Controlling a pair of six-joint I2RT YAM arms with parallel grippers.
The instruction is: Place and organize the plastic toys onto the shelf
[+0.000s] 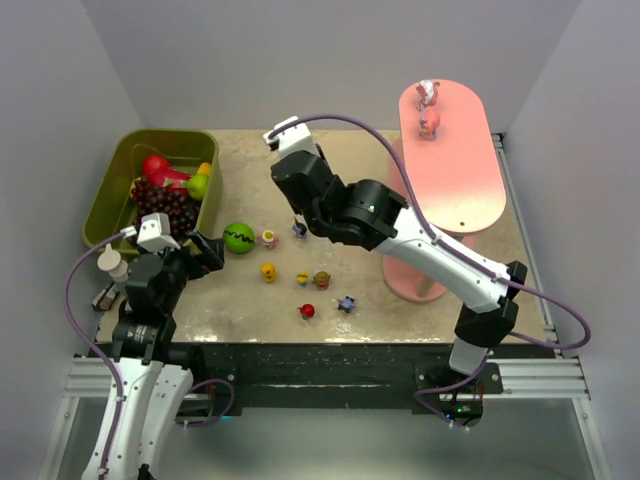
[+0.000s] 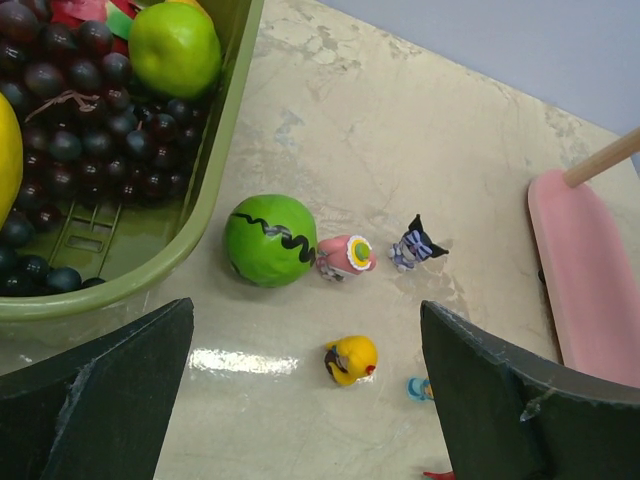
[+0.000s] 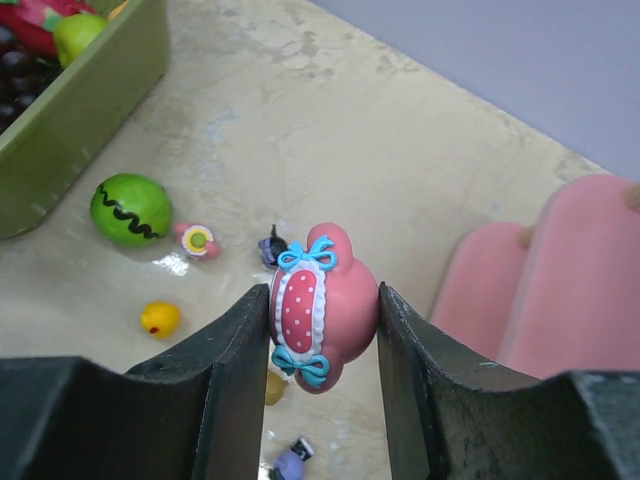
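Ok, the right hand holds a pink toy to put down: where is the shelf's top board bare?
The top board is bare from the two pink figurines at its far end all the way to its near end. The table between the green ball and the shelf's foot is crowded with small toys.

The small pink plastic figurine (image 3: 322, 308) carries a red white-dotted panel and blue bows; the round green ball (image 2: 270, 240) bears a black zigzag line.
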